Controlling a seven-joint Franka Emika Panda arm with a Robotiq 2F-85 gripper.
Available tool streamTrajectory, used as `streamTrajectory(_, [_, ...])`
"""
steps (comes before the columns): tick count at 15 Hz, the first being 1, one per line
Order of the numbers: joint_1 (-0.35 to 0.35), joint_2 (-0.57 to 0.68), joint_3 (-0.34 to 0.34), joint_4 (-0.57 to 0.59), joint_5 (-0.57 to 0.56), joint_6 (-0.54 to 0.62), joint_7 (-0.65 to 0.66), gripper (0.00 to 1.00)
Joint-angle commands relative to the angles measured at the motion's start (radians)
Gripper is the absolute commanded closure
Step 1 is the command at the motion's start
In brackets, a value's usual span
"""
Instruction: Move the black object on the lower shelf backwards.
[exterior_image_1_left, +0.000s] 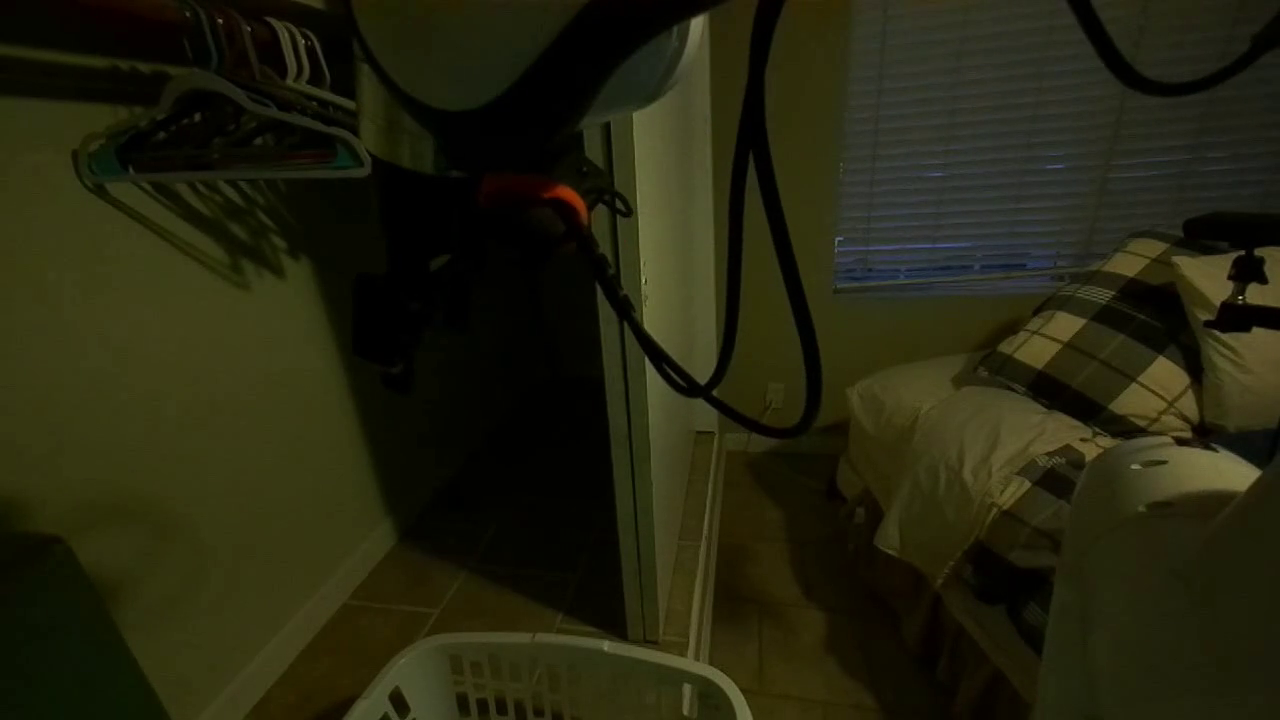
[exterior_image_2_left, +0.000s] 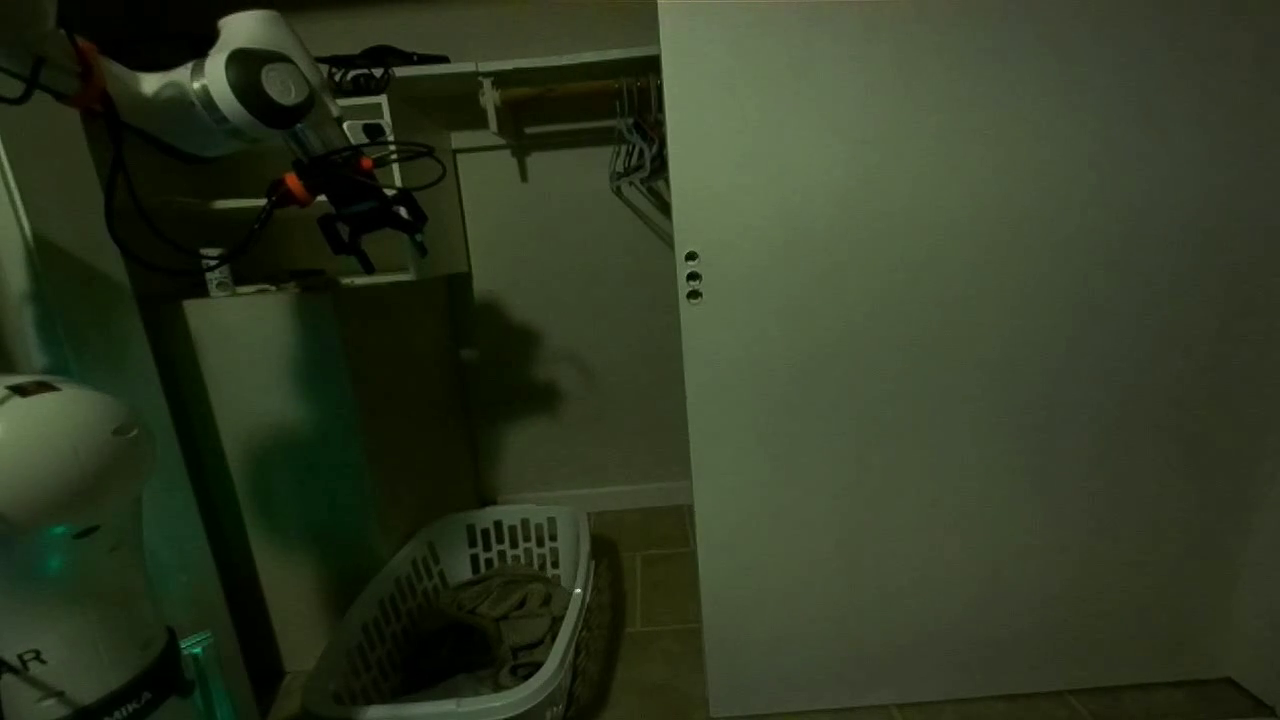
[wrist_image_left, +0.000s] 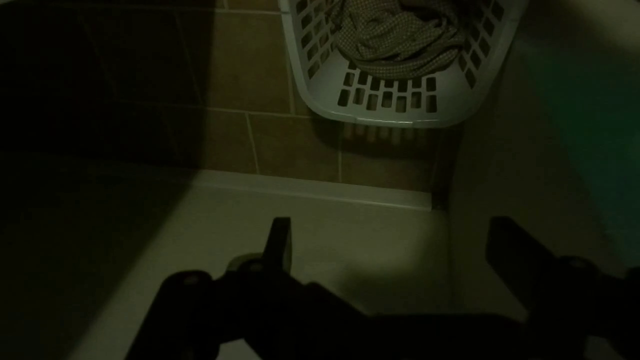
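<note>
A small, dark, flat object (exterior_image_2_left: 306, 274) lies on the lower shelf (exterior_image_2_left: 378, 280) in an exterior view. It is dim, and its outline is hard to make out. My gripper (exterior_image_2_left: 393, 258) hangs in front of this shelf, to the right of the dark object, with its fingers pointing down. In the wrist view the gripper's fingers (wrist_image_left: 390, 222) are wide apart with nothing between them. The dark object and the shelf do not show in the wrist view. In an exterior view the gripper is a dark silhouette (exterior_image_1_left: 385, 335) below the hangers' height.
A small white container (exterior_image_2_left: 216, 272) stands at the shelf's left. Black items (exterior_image_2_left: 380, 58) lie on the top shelf. Hangers (exterior_image_2_left: 640, 150) hang from a rod beside the sliding door (exterior_image_2_left: 960, 350). A laundry basket (exterior_image_2_left: 575, 620) with cloth stands on the floor below.
</note>
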Motion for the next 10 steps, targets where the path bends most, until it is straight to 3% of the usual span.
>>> streamTrajectory(1, [0.0,0.007,0.017,0.008,0.018,0.015,-0.025,0.0])
streamTrajectory(10, [0.202,0.162,0.02,0.15,0.293,0.1,-0.254,0.0])
